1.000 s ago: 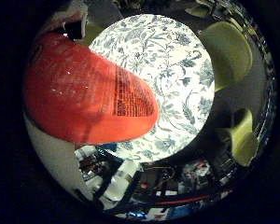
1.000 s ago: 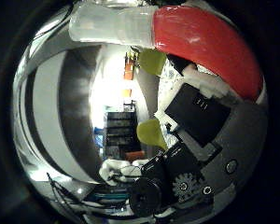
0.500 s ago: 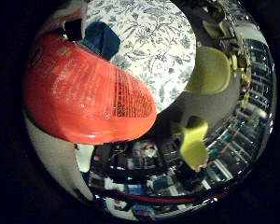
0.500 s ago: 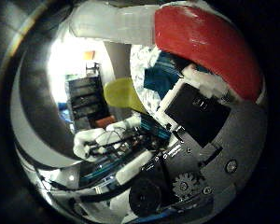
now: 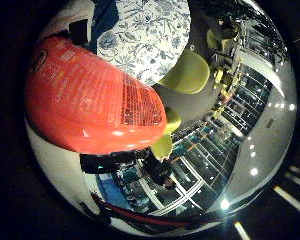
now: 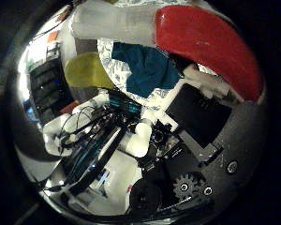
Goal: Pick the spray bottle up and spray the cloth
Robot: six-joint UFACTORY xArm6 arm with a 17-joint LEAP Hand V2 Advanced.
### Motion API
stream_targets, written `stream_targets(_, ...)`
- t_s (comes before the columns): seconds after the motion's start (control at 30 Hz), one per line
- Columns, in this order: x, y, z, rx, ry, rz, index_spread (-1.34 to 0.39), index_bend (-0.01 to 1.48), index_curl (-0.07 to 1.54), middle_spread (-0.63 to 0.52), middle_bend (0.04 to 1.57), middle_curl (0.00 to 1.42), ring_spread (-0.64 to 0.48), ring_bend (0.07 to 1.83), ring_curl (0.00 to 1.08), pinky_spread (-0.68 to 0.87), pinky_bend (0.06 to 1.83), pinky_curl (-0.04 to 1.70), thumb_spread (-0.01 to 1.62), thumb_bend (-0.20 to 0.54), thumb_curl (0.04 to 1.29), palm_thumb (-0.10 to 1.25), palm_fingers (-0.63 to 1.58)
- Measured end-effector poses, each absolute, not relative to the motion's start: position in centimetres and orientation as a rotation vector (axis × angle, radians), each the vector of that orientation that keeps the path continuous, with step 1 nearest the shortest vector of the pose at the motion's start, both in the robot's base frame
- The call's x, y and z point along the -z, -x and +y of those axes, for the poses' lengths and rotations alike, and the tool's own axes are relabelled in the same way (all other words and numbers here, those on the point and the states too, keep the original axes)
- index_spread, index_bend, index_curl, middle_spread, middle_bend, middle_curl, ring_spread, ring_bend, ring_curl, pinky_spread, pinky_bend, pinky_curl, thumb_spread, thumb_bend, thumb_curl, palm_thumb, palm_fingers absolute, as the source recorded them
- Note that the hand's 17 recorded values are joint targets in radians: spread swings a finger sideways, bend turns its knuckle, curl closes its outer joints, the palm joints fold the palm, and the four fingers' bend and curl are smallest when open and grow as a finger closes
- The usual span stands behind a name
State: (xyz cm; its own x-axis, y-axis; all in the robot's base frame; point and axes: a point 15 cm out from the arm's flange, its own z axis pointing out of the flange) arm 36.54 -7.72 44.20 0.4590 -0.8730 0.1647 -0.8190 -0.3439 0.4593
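Note:
A red spray bottle (image 5: 90,105) fills much of the little finger side view, close against my palm. Its pale translucent spray head (image 6: 112,23) sticks out past the red body (image 6: 210,42). My right hand (image 6: 196,122) shows as black and white parts curled against the bottle, holding it in the air. A dark blue cloth (image 6: 145,70) lies crumpled on a round table with a blue-and-white floral cover (image 5: 150,30). The cloth sits some way out from the palm, beyond the spray head.
Yellow-green chairs (image 5: 187,75) stand around the floral table, one (image 6: 84,70) close beside the cloth's side. The arm's white body and dark gear (image 6: 131,154) lie behind the palm. Shelving and glass fronts (image 5: 225,125) line the room beyond.
The whole view has swung, so the camera has turned: the table has slid toward the view's edge and the blue cloth has come into sight. The bottle stays fixed against my palm.

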Motion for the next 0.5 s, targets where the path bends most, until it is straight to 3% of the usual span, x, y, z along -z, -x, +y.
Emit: stream_targets(0.5, -38.7, -36.3, -4.2, 0.181, -2.127, -1.328, -0.19, 1.11, 0.70, -0.08, 1.32, 0.56, -0.16, 1.44, 0.54, -0.23, 1.10, 0.97, 0.75, -0.016, 0.90, 1.05, 1.23)
